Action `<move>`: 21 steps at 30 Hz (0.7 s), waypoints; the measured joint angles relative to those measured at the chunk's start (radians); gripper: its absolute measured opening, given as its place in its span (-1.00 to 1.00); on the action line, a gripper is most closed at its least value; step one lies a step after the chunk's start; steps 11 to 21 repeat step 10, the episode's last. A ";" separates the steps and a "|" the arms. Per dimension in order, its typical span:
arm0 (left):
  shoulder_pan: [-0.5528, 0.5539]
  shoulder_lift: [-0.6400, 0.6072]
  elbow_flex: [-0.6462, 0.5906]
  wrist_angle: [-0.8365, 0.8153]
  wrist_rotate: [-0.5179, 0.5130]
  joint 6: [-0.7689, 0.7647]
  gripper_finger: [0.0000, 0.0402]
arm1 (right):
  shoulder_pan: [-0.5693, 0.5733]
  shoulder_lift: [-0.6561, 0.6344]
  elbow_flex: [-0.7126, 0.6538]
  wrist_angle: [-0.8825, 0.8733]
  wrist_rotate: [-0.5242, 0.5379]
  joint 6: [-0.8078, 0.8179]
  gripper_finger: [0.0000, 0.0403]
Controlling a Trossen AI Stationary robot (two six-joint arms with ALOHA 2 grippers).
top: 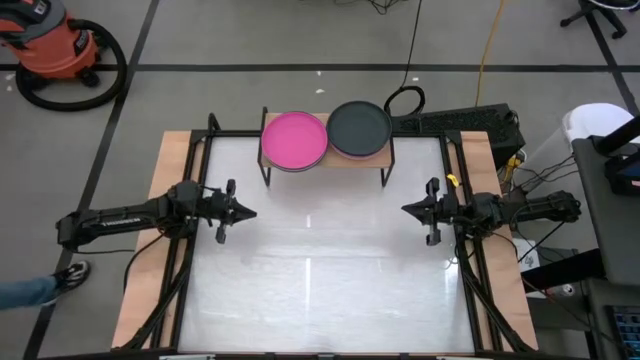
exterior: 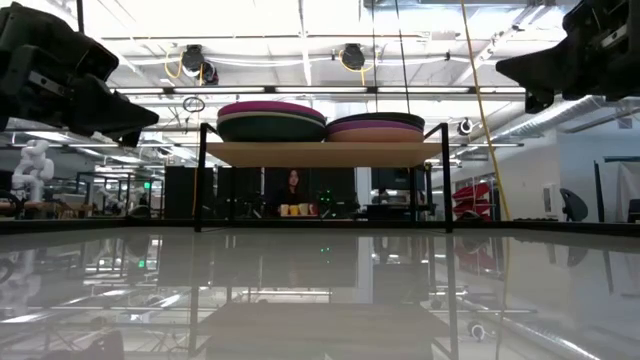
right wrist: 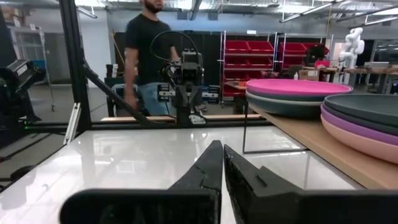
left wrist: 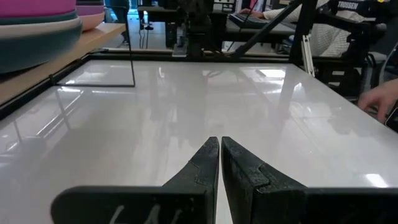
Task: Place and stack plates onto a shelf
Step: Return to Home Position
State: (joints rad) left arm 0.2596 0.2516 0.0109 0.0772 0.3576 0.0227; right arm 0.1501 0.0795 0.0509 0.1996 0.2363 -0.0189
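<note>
Two stacks of plates rest on the shelf [top: 325,158] at the table's far edge. The left stack has a hot pink plate [top: 294,139] on top, with a dark teal one [exterior: 270,127] under it. The right stack is topped by a charcoal plate [top: 360,128], with purple [right wrist: 357,126] and salmon pink [right wrist: 354,142] plates below. My left gripper [top: 250,212] hovers shut over the table's left side, pointing right. My right gripper [top: 406,209] hovers shut over the right side, pointing left. Neither touches a plate.
The white table top [top: 320,270] lies between the two arms. The shelf's thin black legs [exterior: 200,180] stand on the table's far part. A person [right wrist: 146,56] stands beyond the table's left side, and a foot [top: 65,275] shows on the floor.
</note>
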 joint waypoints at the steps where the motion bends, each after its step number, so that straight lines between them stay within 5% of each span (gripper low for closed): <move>1: 0.000 0.000 0.000 0.000 0.000 0.000 -0.88 | 0.000 0.000 0.000 0.002 0.000 0.000 -1.00; 21: 0.000 0.000 0.000 0.000 0.000 -0.002 -0.88 | 0.000 0.000 0.001 0.006 -0.001 0.000 -1.00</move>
